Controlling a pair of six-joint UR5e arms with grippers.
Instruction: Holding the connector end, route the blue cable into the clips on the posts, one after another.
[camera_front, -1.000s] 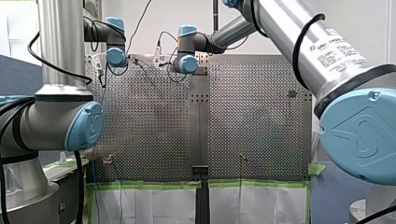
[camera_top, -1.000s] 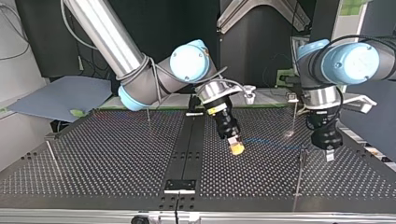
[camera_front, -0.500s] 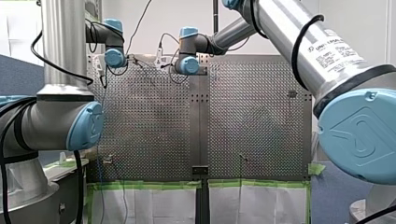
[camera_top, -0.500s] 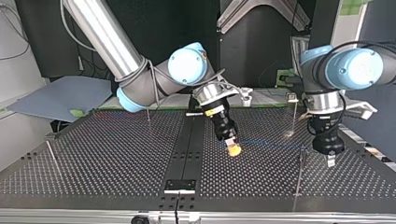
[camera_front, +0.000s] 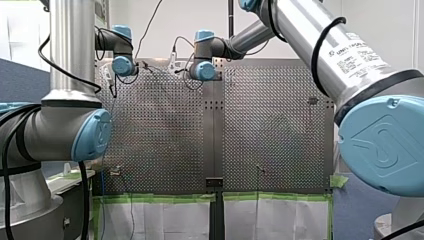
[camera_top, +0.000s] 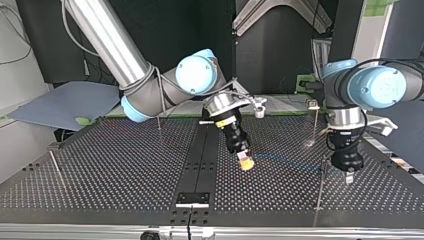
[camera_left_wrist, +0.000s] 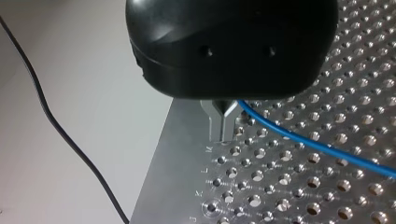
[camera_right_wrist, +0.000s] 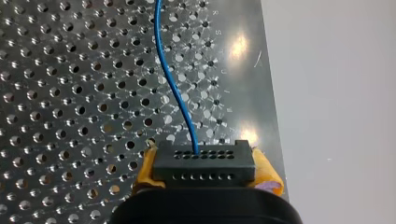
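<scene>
While my right end effector clamps the connector, my left end effector pinches the blue cable, top view's four o'clock.

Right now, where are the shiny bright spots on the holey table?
Right wrist view: two bright glints on the perforated metal table, beside the thin blue cable running from the black connector block. Top view: one small glint by a thin metal post.
</scene>
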